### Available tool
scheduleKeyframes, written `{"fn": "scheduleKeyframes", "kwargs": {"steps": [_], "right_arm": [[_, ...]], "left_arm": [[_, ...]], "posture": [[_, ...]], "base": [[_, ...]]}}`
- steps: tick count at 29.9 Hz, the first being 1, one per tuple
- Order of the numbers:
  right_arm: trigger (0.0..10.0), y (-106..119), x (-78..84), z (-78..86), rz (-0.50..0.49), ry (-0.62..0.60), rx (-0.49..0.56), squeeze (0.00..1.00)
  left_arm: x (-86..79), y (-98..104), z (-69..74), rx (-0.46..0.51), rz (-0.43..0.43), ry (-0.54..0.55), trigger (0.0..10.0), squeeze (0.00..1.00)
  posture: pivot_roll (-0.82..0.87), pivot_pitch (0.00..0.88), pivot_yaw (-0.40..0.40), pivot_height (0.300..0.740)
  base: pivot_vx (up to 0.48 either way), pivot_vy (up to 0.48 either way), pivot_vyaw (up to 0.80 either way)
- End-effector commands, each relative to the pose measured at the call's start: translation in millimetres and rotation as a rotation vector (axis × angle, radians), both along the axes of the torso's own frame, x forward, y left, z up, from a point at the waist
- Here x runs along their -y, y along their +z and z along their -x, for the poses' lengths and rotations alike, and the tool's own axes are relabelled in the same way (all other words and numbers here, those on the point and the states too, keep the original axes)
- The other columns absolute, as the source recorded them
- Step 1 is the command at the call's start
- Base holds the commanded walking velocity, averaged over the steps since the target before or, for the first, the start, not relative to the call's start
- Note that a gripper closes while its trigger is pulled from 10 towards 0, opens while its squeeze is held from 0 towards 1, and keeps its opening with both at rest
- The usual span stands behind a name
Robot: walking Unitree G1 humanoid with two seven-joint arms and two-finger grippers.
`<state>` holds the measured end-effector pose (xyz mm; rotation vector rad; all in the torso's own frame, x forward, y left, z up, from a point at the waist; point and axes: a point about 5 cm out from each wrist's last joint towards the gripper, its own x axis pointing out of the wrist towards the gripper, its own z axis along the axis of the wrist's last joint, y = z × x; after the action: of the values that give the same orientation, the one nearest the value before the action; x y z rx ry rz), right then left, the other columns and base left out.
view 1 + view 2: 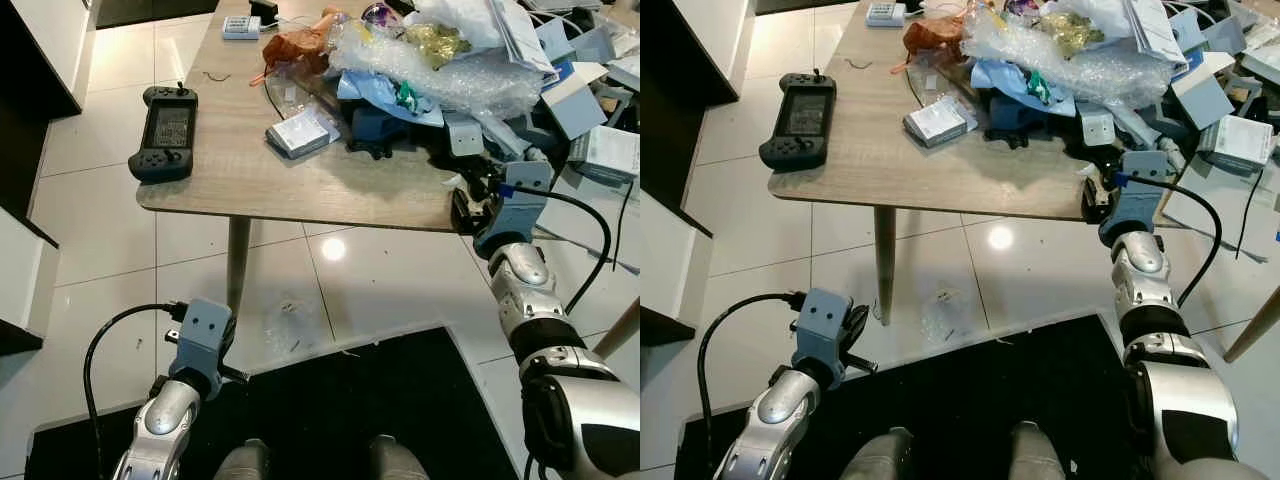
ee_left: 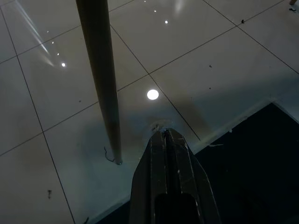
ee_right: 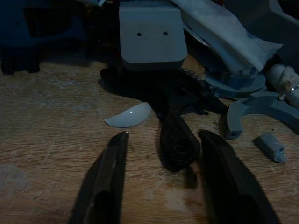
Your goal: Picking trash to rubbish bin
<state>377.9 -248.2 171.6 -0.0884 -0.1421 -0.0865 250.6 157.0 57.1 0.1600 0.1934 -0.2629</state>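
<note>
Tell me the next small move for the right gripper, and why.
Probably ease the right gripper forward and shut it on the black piece: its open fingers already straddle that piece on the table. The left gripper hangs shut over the floor.

table (image 1: 880, 170): handheld controller (image 1: 800, 120) left, trash pile (image 1: 1080, 60) right | right gripper (image 1: 1097, 200) at table edge | left gripper (image 1: 855, 330) low

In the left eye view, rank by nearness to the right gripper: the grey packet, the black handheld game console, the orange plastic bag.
From the right gripper, at the table's near right edge:
1. Grey packet, mid-table.
2. Orange plastic bag, far side.
3. Black handheld game console, left edge.
</note>
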Motion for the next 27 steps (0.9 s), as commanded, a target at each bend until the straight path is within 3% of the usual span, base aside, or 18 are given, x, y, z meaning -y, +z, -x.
{"fn": "scheduleKeyframes", "kwargs": {"steps": [1,18,27], "right_arm": [[0.0,-23.9,3.7,6.8,-0.019,-0.019,-0.095,0.0],[0.0,-22.7,9.7,8.6,-0.023,-0.038,-0.081,0.0],[0.0,-21.5,2.7,7.8,-0.026,-0.013,-0.056,0.0]], "left_arm": [[-4.5,-5.8,3.7,-0.037,-0.02,-0.001,10.0,0.0],[-0.4,-4.9,-2.7,-0.036,-0.022,-0.018,10.0,0.0],[2.0,-6.9,-5.3,-0.036,-0.016,-0.017,10.0,0.0]], "posture": [[0.13,0.246,0.055,0.74],[0.12,0.222,0.065,0.74],[0.1,0.204,0.056,0.74]], "base": [[0.0,0.0,0.0],[0.0,0.0,0.0],[0.0,0.0,0.0]]}}
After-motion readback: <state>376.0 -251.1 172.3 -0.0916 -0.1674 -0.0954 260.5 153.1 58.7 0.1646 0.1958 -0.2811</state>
